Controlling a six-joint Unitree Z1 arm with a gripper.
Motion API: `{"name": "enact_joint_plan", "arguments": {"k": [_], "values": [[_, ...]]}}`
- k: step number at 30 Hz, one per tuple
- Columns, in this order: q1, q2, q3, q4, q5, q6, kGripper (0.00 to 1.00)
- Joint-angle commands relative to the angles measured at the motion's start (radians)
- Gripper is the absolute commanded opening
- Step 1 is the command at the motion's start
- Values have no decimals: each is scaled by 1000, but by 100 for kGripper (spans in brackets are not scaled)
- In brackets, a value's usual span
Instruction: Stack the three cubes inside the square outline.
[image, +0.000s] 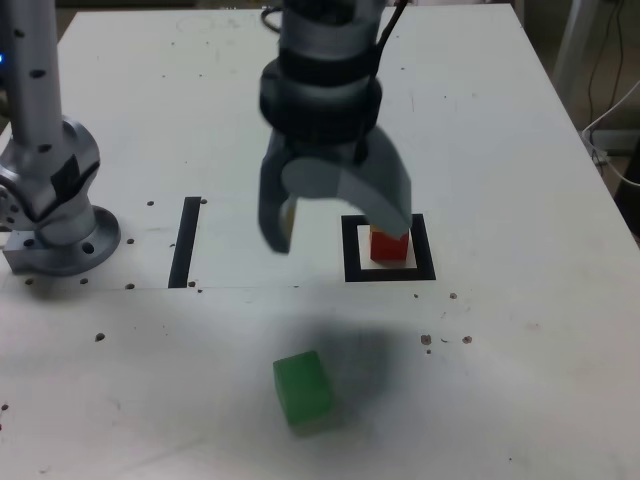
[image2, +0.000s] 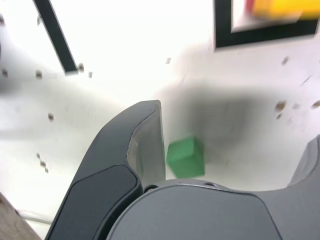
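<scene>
Lying loose nearest the camera, well short of the square outline (image: 390, 273): green cube (image: 303, 390). Hovering above and between, gripper (image: 335, 225) spread wide, carrying nothing. Standing inside the outline: red cube (image: 389, 245), yellow cube (image2: 282, 7) atop. Better descending squarely, straddling green's flat faces. Showing no readable writing anywhere.

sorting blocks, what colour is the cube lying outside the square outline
Green, clearest in the exterior view.

Single grey arm descends from above, wrist pointing down, claw (image: 335, 225) hanging above the surface. Both curved jaws spread wide apart, nothing held between them. Arm base (image: 55, 215) stands at the exterior view's left of the claw.
</scene>
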Motion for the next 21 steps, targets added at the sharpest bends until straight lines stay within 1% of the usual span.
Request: {"name": "enact_joint_plan", "arguments": {"k": [1,7,10,15,21], "values": [[-27,2,6,0,-14,-42,99],[-91,12,36,-12,-58,-190,99],[-110,22,62,-37,-90,-239,99],[-143,49,112,-110,-157,-277,99],[-167,83,148,-176,-202,-282,99]]}}
